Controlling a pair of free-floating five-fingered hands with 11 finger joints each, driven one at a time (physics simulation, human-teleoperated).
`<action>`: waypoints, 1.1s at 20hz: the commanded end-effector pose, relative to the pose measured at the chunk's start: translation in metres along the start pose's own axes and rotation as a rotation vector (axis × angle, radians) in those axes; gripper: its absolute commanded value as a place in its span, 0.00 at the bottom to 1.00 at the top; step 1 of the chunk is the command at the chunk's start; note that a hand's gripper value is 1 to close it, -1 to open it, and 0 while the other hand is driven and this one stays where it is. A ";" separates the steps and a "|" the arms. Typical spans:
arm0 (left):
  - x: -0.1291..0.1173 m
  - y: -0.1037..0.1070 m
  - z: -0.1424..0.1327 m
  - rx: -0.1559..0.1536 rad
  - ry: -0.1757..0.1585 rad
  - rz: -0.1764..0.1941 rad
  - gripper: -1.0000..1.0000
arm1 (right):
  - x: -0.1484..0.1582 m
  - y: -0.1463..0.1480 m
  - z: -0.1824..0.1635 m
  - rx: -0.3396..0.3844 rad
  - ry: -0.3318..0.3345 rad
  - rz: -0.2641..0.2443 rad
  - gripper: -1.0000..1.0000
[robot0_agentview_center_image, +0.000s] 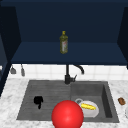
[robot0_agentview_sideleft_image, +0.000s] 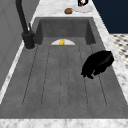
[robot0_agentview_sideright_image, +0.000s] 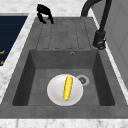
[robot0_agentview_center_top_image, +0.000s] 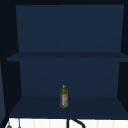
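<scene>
Grey sink (robot0_agentview_center_image: 27, 110), dark cabinet above. My left hand (robot0_agentview_center_image: 38, 101) hovers over the left drainboard, fingers curled down, holding nothing. Corn (robot0_agentview_sideright_image: 67, 88) lies on plate (robot0_agentview_sideright_image: 53, 93) in the right basin, well apart.

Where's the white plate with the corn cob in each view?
Front view: white plate in the basin at lower right, corn cob on it, partly behind the red ball.
Left side view: its far rim peeks over the basin edge, upper centre.
Right side view: plate on the basin floor, lower centre.
Upper view: not there.
Shared landmark: black faucet.
</scene>
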 end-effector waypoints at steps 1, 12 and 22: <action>0.000 0.000 0.000 0.000 0.000 0.000 0.50 | 0.022 -0.016 0.014 -0.048 0.032 -0.025 1.00; 0.000 0.000 0.000 0.000 0.000 0.000 0.50 | 0.108 -0.038 0.043 -0.034 0.038 0.010 1.00; 0.000 0.000 0.000 0.000 0.000 0.000 0.50 | 0.186 -0.066 0.075 -0.042 0.034 0.015 1.00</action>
